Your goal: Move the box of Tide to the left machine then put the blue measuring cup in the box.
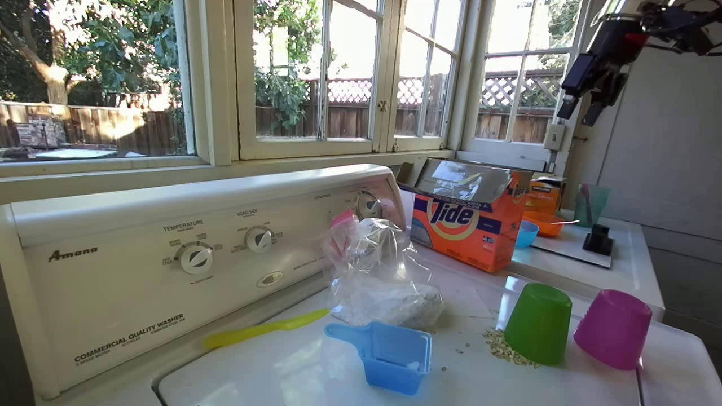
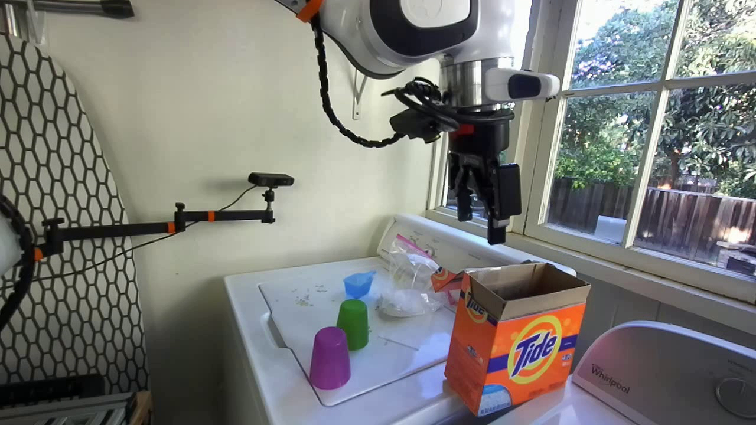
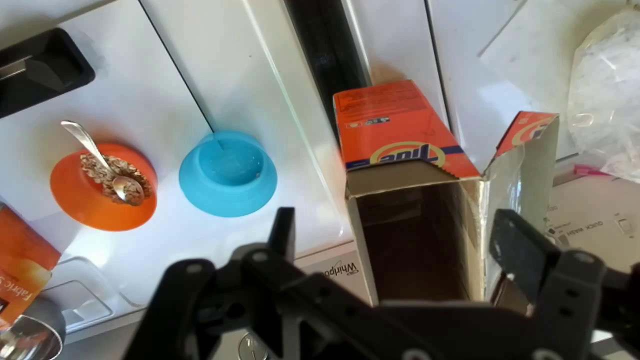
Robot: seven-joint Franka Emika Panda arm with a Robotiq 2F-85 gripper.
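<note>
Though the Tide box (image 2: 520,348) stands at the edge of the left machine (image 1: 220,299), the second step looks not yet begun.
Box upright, top open, at the seam with the Whirlpool machine (image 2: 667,369); can't tell whether its base sits wholly on the left machine, so first step likely at least partly done. Blue measuring cup (image 1: 395,358) on the left machine's tabletop (image 1: 282,369), open side up, near the bag of white stuff (image 1: 383,293), outside the box. Jaws hang higher than the box, clear of it, well parted, nothing between them. Remaining, by my reading: settle the box if needed, fetch the cup, drop it in.
</note>
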